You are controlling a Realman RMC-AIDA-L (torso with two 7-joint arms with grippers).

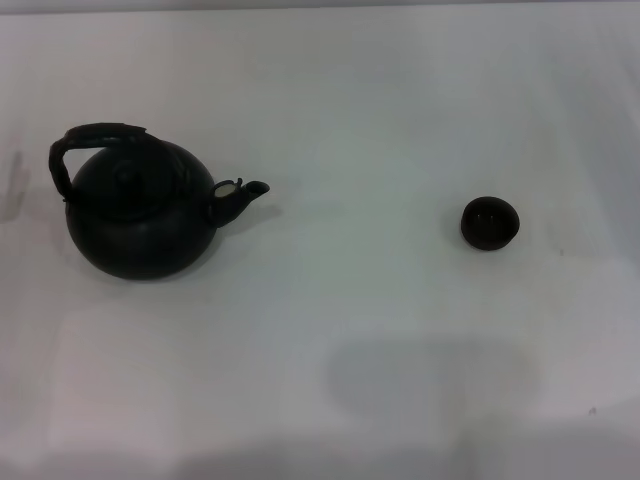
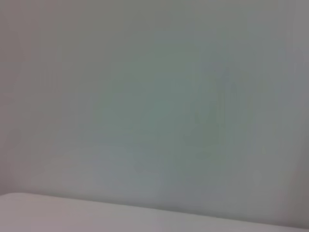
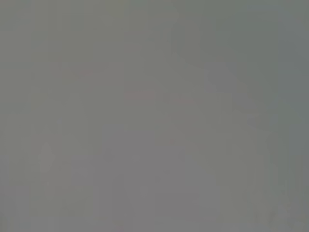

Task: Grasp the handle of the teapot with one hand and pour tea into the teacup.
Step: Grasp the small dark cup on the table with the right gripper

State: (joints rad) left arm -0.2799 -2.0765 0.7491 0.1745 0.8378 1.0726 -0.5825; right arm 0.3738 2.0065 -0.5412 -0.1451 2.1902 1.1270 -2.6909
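Note:
A large round black teapot (image 1: 140,215) stands on the white table (image 1: 340,110) at the left in the head view. Its dark arched handle (image 1: 95,137) rises over its top, and its short spout (image 1: 250,190) points right toward the teacup. The tiny black teacup (image 1: 490,222) sits upright at the right, well apart from the pot. No tea shows. Neither gripper appears in any view; both wrist views show only blank pale surfaces.
A faint grey shadow (image 1: 430,375) lies on the table near the front middle. A pale edge (image 2: 96,208) runs along one side of the left wrist view.

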